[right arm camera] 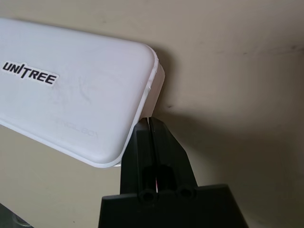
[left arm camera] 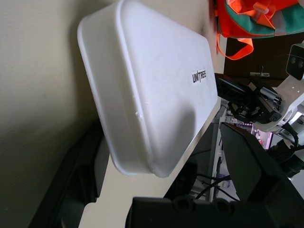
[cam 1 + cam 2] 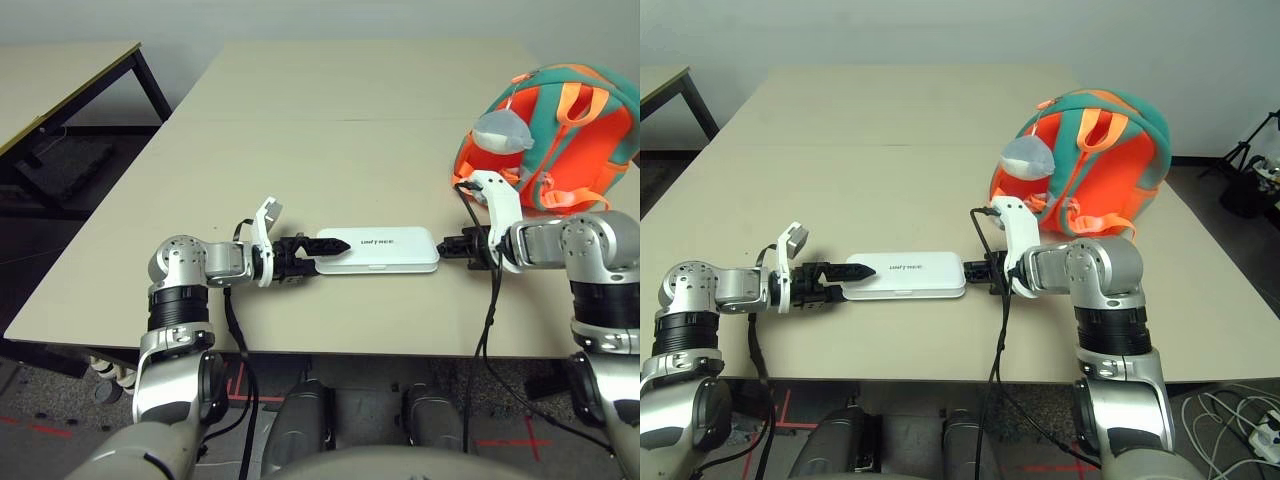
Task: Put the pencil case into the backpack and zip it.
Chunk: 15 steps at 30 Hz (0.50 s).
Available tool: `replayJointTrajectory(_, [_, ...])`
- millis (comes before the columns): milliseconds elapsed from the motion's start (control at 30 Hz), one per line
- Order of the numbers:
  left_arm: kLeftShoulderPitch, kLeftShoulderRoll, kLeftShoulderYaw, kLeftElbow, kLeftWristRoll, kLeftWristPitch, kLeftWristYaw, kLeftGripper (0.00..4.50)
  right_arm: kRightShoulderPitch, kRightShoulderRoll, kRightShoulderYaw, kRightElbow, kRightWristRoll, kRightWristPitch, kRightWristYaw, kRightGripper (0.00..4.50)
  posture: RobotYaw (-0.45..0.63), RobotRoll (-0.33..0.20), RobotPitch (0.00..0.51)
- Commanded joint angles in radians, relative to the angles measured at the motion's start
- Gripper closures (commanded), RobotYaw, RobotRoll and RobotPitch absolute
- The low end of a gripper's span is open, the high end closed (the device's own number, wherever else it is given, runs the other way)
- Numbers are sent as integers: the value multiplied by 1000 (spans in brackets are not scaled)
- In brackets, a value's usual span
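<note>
The pencil case (image 3: 378, 250) between the two black claws is plain white with small dark "UNITREE" lettering. Past the right claw (image 3: 447, 246), the backpack (image 3: 560, 135) is teal and bright orange, orange straps, with a grey plush charm (image 3: 501, 131). The counter (image 3: 330, 130) is pale beige.

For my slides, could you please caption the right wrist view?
Shut right end effector at the white pencil case's rim.
</note>
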Motion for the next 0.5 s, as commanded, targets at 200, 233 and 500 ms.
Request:
replayJointTrajectory(200, [8,-52,5,16,91,-52,0,2424,21,-8,24,-30,-28,-5,33,4500,12,0,37])
replayJointTrajectory(233, [9,-51,4,12,96,-66,-6,2655,25,-9,25,-32,-31,-10,34,4500,12,0,36])
replayJointTrajectory(500, [12,-18,30,-128,46,-65,-66,3096,56,-46,-9,-106,-18,-31,76,4500,20,0,37])
